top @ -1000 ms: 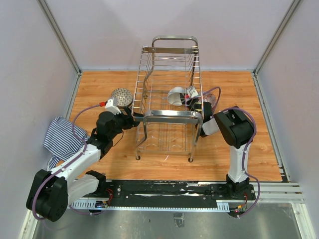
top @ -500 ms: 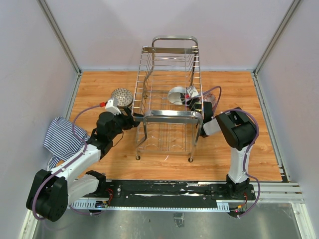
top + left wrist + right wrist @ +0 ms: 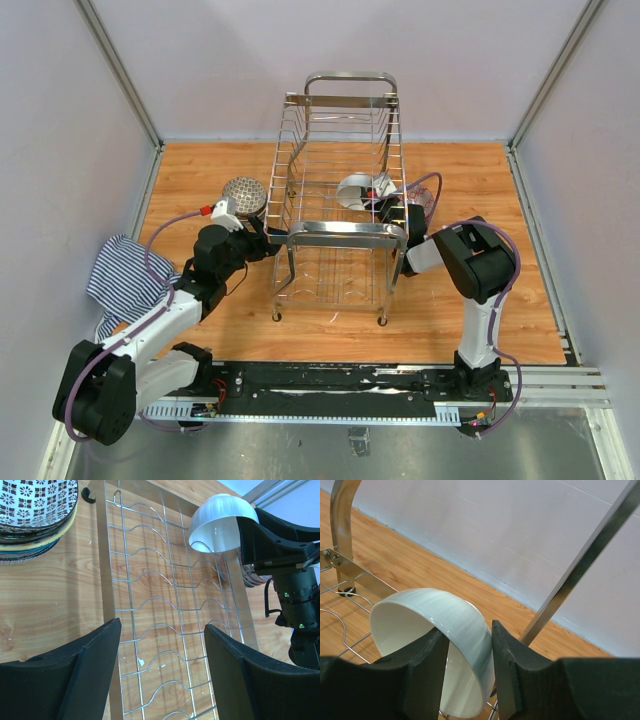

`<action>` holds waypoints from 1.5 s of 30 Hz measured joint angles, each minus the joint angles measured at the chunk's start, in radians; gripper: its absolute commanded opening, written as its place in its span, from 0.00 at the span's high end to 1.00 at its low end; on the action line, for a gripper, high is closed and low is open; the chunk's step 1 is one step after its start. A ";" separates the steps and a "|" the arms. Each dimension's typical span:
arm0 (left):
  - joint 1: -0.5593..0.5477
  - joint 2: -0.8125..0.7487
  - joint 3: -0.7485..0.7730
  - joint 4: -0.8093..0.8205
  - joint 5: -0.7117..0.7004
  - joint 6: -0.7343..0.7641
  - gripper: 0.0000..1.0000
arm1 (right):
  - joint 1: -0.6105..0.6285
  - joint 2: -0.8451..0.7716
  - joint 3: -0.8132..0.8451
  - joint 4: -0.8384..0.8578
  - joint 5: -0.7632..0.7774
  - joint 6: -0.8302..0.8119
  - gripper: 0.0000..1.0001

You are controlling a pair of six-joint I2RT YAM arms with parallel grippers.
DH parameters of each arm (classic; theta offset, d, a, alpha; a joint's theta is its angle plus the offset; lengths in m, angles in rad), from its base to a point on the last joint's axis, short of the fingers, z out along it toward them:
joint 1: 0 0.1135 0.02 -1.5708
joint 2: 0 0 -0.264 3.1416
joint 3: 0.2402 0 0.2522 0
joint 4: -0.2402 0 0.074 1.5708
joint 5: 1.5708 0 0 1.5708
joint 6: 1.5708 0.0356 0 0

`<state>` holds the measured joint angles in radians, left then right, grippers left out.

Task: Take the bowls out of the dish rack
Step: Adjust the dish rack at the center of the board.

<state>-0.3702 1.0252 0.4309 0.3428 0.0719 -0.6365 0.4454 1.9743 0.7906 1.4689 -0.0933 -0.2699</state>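
The chrome wire dish rack (image 3: 340, 235) stands mid-table. A white bowl (image 3: 354, 190) sits tilted at its right side; it also shows in the left wrist view (image 3: 220, 522) and the right wrist view (image 3: 440, 630). My right gripper (image 3: 469, 655) is shut on this bowl's rim, one finger inside, one outside. It sits at the rack's right edge (image 3: 392, 208). My left gripper (image 3: 162, 655) is open and empty, at the rack's left side (image 3: 268, 240), above the rack's wire floor (image 3: 165, 605). A stack of dark patterned bowls (image 3: 244, 197) stands left of the rack, also in the left wrist view (image 3: 37, 515).
A striped cloth (image 3: 122, 275) lies at the far left by the wall. The rack's tubular handle (image 3: 342, 525) and an upright bar (image 3: 580, 570) stand close around the held bowl. A purple cable (image 3: 430, 185) loops behind the right wrist.
The white bowl is still in the right gripper's hold at the rack's right side. The left arm has not moved.
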 measured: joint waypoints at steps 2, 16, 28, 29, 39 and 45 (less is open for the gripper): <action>0.000 0.000 0.000 0.000 0.000 0.000 0.28 | 0.000 0.000 0.000 0.000 0.002 -0.001 0.60; 0.000 -0.005 0.000 0.000 0.000 0.000 0.28 | 0.008 -0.002 0.000 0.000 0.016 -0.005 0.60; 0.000 -0.005 0.000 0.000 0.000 0.000 0.28 | 0.011 -0.009 0.000 0.000 0.016 -0.016 0.57; 0.000 -0.005 0.000 0.000 0.000 0.000 0.28 | 0.013 -0.014 0.000 -0.001 0.016 -0.015 0.57; 0.000 -0.005 0.000 0.000 0.000 0.000 0.28 | 0.015 -0.020 0.000 -0.003 0.015 -0.016 0.56; 0.000 -0.005 0.000 0.000 -0.001 0.000 0.28 | 0.015 -0.020 0.000 -0.003 0.016 -0.017 0.56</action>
<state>-0.3702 1.0199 0.4309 0.3424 0.0711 -0.6361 0.4603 1.9541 0.7910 1.4662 -0.0776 -0.2871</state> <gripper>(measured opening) 0.723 0.437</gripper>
